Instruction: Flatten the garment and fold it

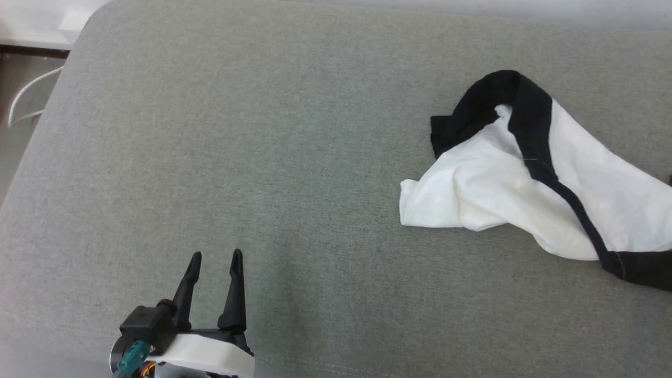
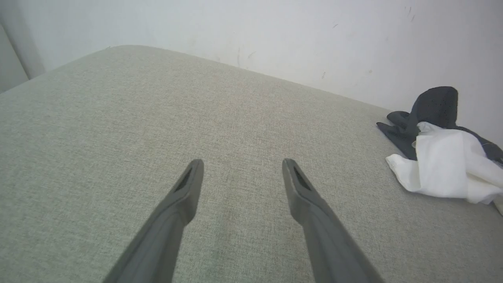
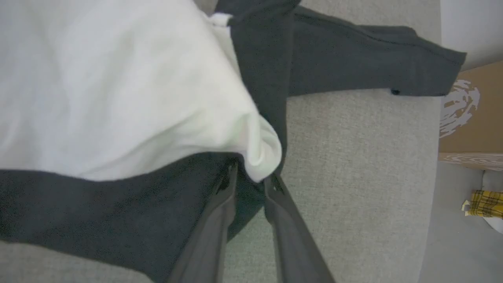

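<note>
Right gripper (image 3: 252, 175) opens narrowly at the garment (image 3: 118, 98); left gripper (image 1: 216, 256) gapes wide over the grey cushion (image 1: 289, 131).

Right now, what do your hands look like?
Left hand: two long tapering black fingers, black base, white wrist shell, teal connector with orange wiring. Right hand: matching slim dark fingers, slotted near the tips.
</note>
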Controlling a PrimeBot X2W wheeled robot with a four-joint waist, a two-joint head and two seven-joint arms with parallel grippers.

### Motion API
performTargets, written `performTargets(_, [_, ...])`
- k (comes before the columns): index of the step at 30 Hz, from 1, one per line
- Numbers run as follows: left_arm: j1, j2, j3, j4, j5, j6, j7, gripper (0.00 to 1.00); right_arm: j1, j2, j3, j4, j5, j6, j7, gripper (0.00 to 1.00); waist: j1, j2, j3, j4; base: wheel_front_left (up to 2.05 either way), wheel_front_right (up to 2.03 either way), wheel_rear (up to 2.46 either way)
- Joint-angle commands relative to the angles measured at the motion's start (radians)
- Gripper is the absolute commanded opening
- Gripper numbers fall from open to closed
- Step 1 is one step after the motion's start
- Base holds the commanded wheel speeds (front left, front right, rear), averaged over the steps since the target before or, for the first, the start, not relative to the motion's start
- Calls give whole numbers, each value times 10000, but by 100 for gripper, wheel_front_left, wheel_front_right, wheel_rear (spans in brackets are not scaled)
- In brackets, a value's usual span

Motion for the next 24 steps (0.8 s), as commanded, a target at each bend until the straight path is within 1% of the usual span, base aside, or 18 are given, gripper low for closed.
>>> performTargets(1, [95,-11,21,54,79,-90,-49,100,-228,228,-9,-100,-42,-13,-259,100,0,0,-114,-145,0,0,0])
performTargets(4, [121,-11,-14,96,55,-89,-49,100,-458,483,-46,-500,117,-13,-631,100,0,0,-271,-306,0,0,0])
performTargets(7, [163,-11,-31,96,46,-52,-49,100,-534,763,-275,-1307,363,-13,-1061,100,0,0,-428,-453,0,0,0])
performTargets(11, [204,-11,-42,30,-6,-12,-49,100,-77,1608,-917,-2843,684,-13,-1507,100,0,0,-523,-600,0,0,0])
performTargets(14, [212,-11,-44,-25,-41,10,-49,100,681,2420,-1383,-4080,473,-13,-2057,100,0,0,-547,-665,0,0,0])
performTargets(18, [209,-11,20,-116,-74,37,-49,100,1763,3960,-1763,-5257,-14,-13,-3401,100,0,0,-567,-738,0,0,0])
performTargets(20, [248,-11,62,-176,-79,59,-49,100,2272,4679,-1828,-5547,-432,-13,-4262,100,0,0,-595,-804,0,0,0])
performTargets(21, [278,-11,83,-209,-71,63,-49,100,2506,4932,-1815,-5601,-602,-13,-4668,100,0,0,-615,-849,0,0,0])
performTargets(24, [395,-11,146,-291,-37,58,-49,100,3036,5297,-1832,-5359,-707,-13,-5850,100,0,0,-685,-1009,0,0,0])
